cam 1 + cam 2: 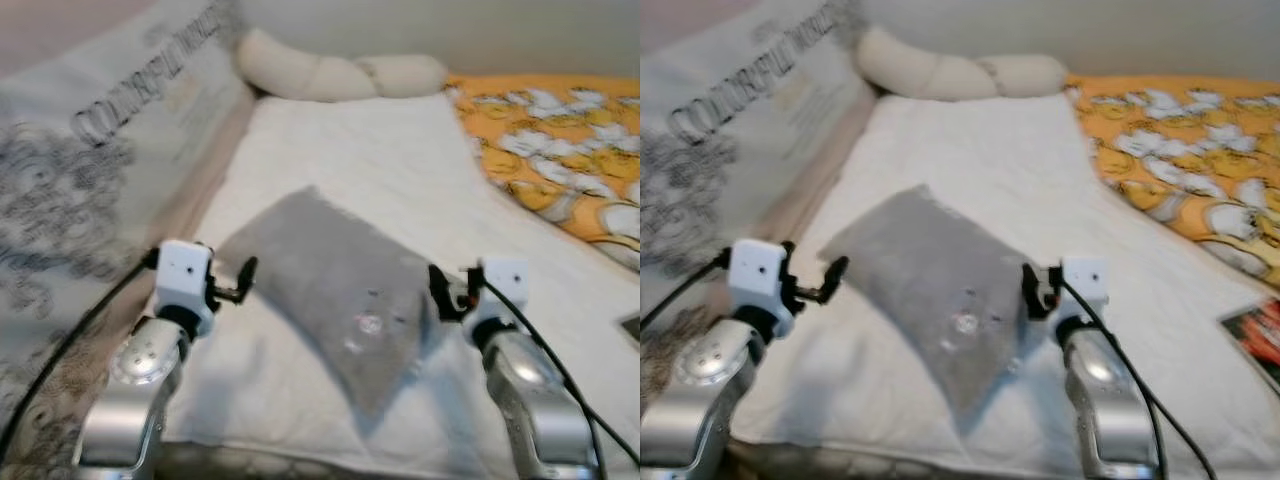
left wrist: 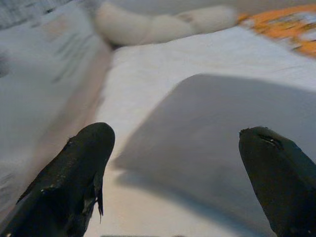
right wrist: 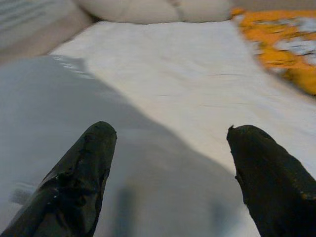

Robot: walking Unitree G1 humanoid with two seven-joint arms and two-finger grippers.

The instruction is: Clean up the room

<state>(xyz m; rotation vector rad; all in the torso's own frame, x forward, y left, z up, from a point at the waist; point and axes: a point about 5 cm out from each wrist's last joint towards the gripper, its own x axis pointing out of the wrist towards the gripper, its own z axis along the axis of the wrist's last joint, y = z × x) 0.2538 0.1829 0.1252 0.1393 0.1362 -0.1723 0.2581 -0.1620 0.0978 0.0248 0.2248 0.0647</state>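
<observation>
Grey pillow (image 1: 335, 290) flat on the bed's white sheet (image 1: 370, 150), lying diagonal, near corner pointing toward the camera. Small shiny spot on its near half, too blurred to identify.

Left tool (image 1: 243, 279) at the pillow's left edge, just beside it; contact not clear. Fingers (image 2: 81, 173) spread wide apart in the left wrist view, nothing between them, pillow corner ahead in the gap.

Right tool (image 1: 440, 290) at the pillow's right edge, touching or just off it; cannot tell which. Fingers (image 3: 81, 177) spread wide in the right wrist view, grey fabric filling most of the space below and between, not clamped.

Both silver arms reach in from the near edge, one on each side of the pillow.

Far end: long cream bolster (image 1: 340, 70) across the head of the bed. Far right: orange blanket with white cartoon figures (image 1: 560, 140). Left: pale printed fabric with dark lettering (image 1: 100, 140) rising along the bedside. Near right edge: dark and red flat item (image 1: 1258, 338), partly cut off, blurred.
</observation>
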